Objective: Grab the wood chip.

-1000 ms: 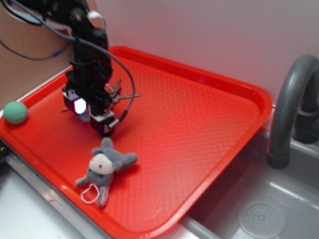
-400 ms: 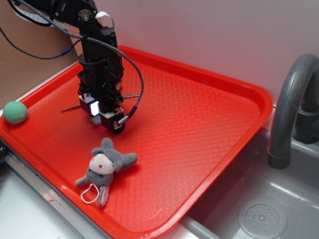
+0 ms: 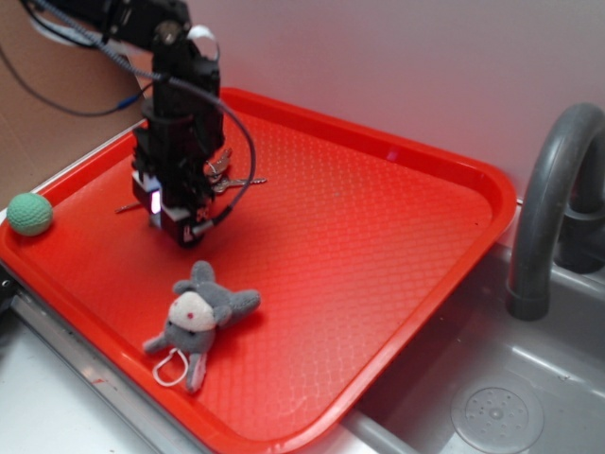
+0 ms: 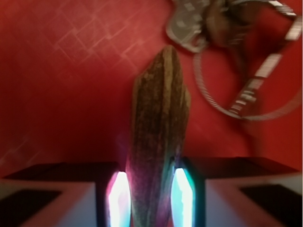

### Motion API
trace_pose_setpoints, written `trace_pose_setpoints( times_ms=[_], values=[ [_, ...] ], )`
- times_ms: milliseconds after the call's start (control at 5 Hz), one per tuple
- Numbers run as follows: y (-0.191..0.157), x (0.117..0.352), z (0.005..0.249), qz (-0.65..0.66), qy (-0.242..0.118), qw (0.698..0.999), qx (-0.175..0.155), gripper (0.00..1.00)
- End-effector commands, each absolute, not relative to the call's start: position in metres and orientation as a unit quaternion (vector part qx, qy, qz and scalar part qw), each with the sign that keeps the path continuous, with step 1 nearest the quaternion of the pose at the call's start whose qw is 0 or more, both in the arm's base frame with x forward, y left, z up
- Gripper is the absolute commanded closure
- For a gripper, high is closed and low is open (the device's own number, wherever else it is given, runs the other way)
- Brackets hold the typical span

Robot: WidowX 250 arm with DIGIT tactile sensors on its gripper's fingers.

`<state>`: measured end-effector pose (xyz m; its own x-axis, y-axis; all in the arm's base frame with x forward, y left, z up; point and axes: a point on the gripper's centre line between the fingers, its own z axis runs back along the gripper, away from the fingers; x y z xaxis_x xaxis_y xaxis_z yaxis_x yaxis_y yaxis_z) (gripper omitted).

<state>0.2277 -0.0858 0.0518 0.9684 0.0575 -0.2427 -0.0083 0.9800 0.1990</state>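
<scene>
Most of the wood chip (image 4: 158, 127) is hidden behind the arm from the side; only a thin tip (image 3: 126, 207) pokes out left. Up close, the gripper (image 4: 150, 198) has its fingers (image 4: 118, 198) closed on its lower end, just above the red tray (image 3: 378, 236). Blurred keys (image 4: 236, 56) lie beyond. The tray also holds a grey plush toy (image 3: 197, 320) and a green ball (image 3: 29, 214).
</scene>
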Motion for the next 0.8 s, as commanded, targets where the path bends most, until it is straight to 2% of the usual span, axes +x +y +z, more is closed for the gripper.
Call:
trace_pose_setpoints(
  times_ms=[0, 400, 600],
  values=[
    [-0.102, 0.247, 0.164, 0.002, 0.040, 0.999, 0.033, 1.00],
    [-0.098, 0.235, 0.244, -0.017, -0.012, 1.000, -0.010, 1.00],
    [-0.087, 0.230, 0.256, -0.028, -0.042, 0.998, -0.032, 1.00]
  ],
)
